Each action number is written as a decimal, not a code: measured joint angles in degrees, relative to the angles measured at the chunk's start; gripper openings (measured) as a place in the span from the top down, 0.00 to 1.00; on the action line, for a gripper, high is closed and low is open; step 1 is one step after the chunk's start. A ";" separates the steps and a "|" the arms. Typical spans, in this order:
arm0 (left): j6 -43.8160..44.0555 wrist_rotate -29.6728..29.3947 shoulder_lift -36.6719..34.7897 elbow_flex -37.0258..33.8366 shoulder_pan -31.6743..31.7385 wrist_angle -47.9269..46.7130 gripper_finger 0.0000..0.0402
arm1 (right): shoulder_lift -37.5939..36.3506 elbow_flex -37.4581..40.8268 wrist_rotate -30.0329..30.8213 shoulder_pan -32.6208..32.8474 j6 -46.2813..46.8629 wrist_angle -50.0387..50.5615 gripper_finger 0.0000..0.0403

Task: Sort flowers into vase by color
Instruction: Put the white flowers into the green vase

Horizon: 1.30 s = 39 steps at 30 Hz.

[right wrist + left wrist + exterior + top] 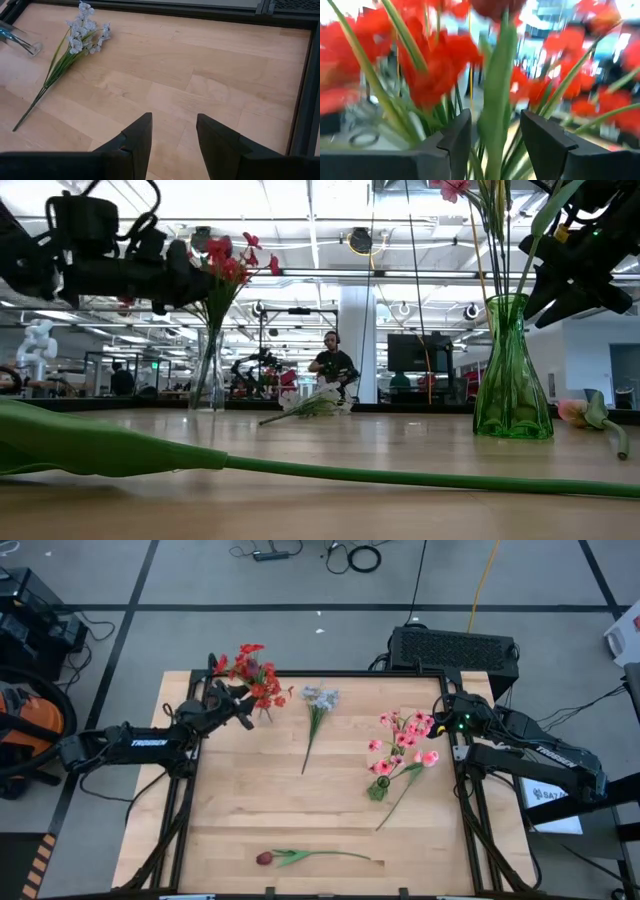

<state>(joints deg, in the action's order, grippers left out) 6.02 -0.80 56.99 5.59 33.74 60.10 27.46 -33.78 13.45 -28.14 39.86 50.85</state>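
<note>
Where aisles stretch behind, wooden table (330, 820), grey-blue bunch (318, 700).

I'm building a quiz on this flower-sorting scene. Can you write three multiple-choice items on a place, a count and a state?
1. Where does the tulip lie?
A. On the table's near edge
B. In the green vase
C. Beside the right arm

2. How many vases hold flowers?
A. One
B. Two
C. Three

3. What is the left end effector doing?
A. Resting shut on the table
B. Open around a green stem
C. Gripping the grey-blue bunch

Key: 1 A, it lies flat and alone there. 2 B, the clear vase holds red flowers and the green vase holds pink flowers. 3 B, a stem stands between its parted fingers.
</note>
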 joint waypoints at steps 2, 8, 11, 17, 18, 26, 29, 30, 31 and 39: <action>-0.07 0.00 -1.67 1.82 0.00 -8.23 0.56 | 0.00 0.00 0.00 -0.01 -0.02 0.00 0.63; -1.12 0.00 -7.19 9.92 0.00 -32.74 0.56 | 0.00 0.00 0.00 0.00 -0.30 0.00 0.63; -3.14 -0.04 -8.81 13.25 0.00 -42.03 0.56 | 0.00 0.00 0.02 -0.02 -0.93 0.00 0.63; -3.10 -0.07 -11.83 18.27 0.00 -56.49 0.56 | 0.00 0.00 0.02 -0.01 -1.94 0.00 0.63; -2.37 0.19 -12.29 18.77 0.00 -57.68 0.56 | 0.00 0.00 0.02 0.00 -2.20 0.00 0.63; 3.47 1.97 -16.02 23.17 -1.10 -69.55 0.56 | -0.01 0.00 0.15 -0.01 -3.42 0.00 0.63; 4.22 2.03 -16.69 26.40 -2.17 -78.74 0.56 | -0.01 0.00 0.17 0.00 -3.72 0.00 0.63; 4.24 2.03 -16.78 27.62 -2.69 -81.63 0.56 | -0.01 0.00 0.17 -0.02 -3.74 0.00 0.63; 4.52 2.03 -16.81 28.80 -3.35 -83.71 0.56 | 0.00 0.00 0.17 0.00 -3.74 0.00 0.63; 12.37 0.61 -16.81 33.82 -9.68 -86.65 0.56 | -0.02 0.00 0.24 0.00 -4.98 0.00 0.63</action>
<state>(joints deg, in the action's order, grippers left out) 18.39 -0.19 40.18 39.41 24.06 -26.55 27.44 -33.78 13.69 -28.14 34.87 50.85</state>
